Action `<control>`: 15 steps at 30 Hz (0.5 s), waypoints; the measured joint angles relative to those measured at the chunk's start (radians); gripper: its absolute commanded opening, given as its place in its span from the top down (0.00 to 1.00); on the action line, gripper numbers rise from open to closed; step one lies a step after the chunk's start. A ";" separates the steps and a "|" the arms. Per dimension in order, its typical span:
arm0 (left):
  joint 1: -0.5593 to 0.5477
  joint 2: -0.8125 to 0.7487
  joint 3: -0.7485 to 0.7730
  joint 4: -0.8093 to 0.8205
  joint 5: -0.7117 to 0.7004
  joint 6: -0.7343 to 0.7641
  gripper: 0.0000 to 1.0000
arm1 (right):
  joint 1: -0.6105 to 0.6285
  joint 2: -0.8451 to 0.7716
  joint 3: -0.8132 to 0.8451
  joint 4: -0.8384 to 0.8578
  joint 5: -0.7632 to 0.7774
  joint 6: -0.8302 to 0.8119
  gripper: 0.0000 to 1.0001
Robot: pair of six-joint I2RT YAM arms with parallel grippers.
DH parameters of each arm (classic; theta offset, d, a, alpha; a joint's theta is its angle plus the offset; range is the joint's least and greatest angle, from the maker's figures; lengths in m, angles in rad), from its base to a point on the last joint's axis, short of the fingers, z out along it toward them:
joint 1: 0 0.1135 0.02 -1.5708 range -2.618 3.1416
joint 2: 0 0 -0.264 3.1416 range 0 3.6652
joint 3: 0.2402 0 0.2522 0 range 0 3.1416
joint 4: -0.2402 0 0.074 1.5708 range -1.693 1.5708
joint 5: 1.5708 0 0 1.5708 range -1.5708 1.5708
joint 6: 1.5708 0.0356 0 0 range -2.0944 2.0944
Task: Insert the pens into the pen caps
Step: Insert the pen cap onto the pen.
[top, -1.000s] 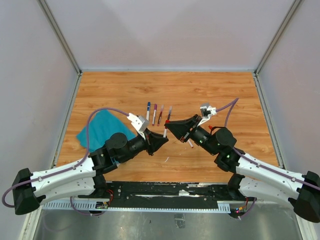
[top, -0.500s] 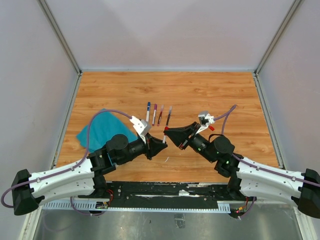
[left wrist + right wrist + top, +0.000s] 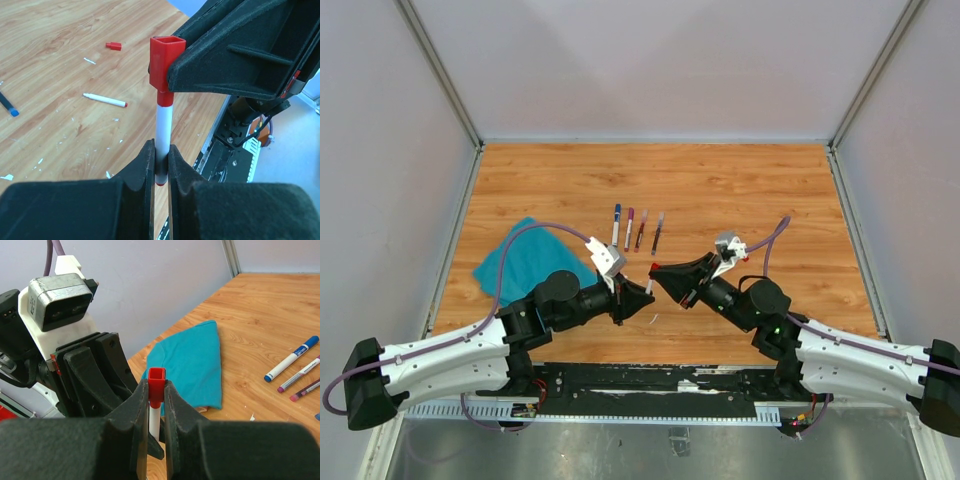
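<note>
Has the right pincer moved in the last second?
Yes. The right pincer has shifted down the top view, farther from the row of pens.

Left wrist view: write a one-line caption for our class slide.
Left gripper pinches a white pen upright while the right gripper holds a red cap on its top end.

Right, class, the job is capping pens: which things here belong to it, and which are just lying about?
Job: white pen in left fingers; red cap in right fingers; loose pen; spare red cap; row of pens.
Lying about: teal cloth; white scraps.
</note>
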 measured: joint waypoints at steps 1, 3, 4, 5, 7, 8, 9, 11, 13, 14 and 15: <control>-0.001 0.000 -0.002 0.000 0.002 0.001 1.00 | 0.000 -0.001 -0.003 0.002 0.000 0.000 0.99; -0.001 0.000 -0.002 -0.001 0.002 0.002 0.99 | 0.000 -0.004 -0.009 0.009 0.000 0.002 1.00; -0.002 0.000 -0.002 -0.001 0.003 0.003 1.00 | 0.000 -0.005 -0.010 0.011 -0.002 0.003 1.00; -0.003 0.000 -0.002 -0.001 0.003 0.004 0.99 | 0.000 -0.005 -0.010 0.012 -0.005 0.005 1.00; -0.003 0.000 -0.002 -0.001 0.004 0.006 1.00 | 0.000 -0.005 -0.010 0.012 -0.008 0.008 0.99; -0.003 0.000 -0.002 -0.001 0.005 0.006 0.99 | 0.000 -0.005 -0.008 0.012 -0.012 0.008 0.99; -0.003 0.000 -0.002 -0.001 0.005 0.008 0.99 | 0.000 -0.005 -0.006 0.010 -0.014 0.008 0.99; -0.004 0.000 -0.002 0.000 0.006 0.010 0.99 | 0.000 -0.008 0.000 0.002 -0.018 0.007 0.98; -0.004 -0.002 -0.002 0.001 0.012 0.010 1.00 | 0.000 -0.017 0.005 -0.014 -0.024 0.006 0.95; -0.004 -0.004 -0.003 0.002 0.015 0.010 0.99 | 0.000 -0.023 0.005 -0.021 -0.025 0.005 0.92; -0.005 -0.006 -0.003 0.003 0.019 0.010 1.00 | 0.000 -0.031 0.006 -0.029 -0.027 0.005 0.88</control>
